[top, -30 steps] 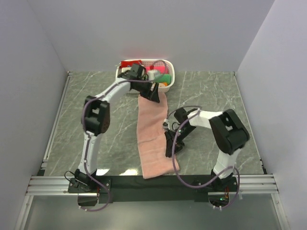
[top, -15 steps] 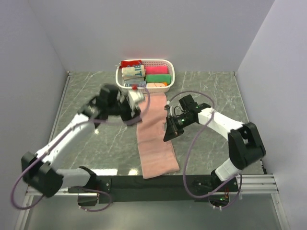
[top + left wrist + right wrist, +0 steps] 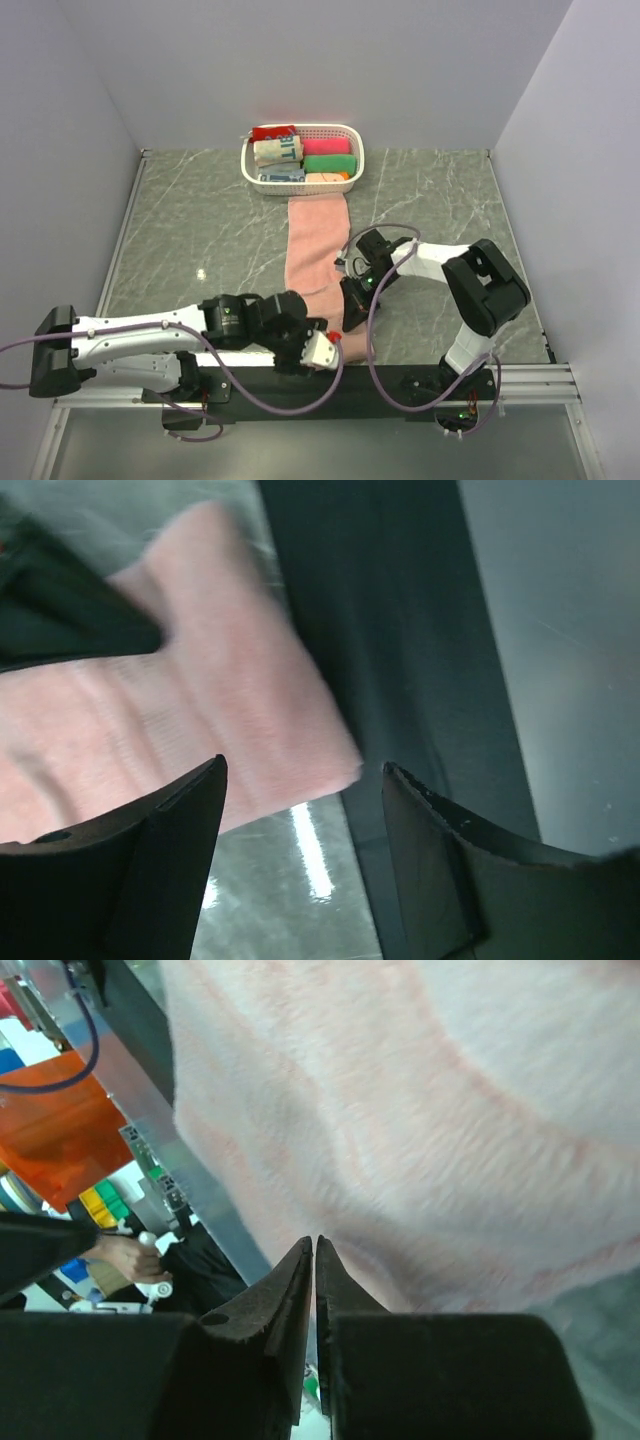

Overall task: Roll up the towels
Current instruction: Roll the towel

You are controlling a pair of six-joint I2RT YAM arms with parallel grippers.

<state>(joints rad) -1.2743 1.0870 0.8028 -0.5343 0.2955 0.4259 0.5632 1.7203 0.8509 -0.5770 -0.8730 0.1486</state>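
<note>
The salmon-pink towel lies flat in a long strip from the white basket towards the near table edge. My left gripper is low at the towel's near end, open and empty. In the left wrist view the towel's near corner lies just beyond the fingertips. My right gripper is at the towel's right edge. In the right wrist view it is shut, with its tips against the towel. No cloth shows between the jaws.
The basket holds rolled cloths: cream with blue letters, magenta, green and red. A black strip runs along the near table edge, also in the left wrist view. Grey walls enclose three sides.
My left arm swung from the basket down to the towel's near end. My right gripper moved up along the towel's right edge and came back down to the same spot.
</note>
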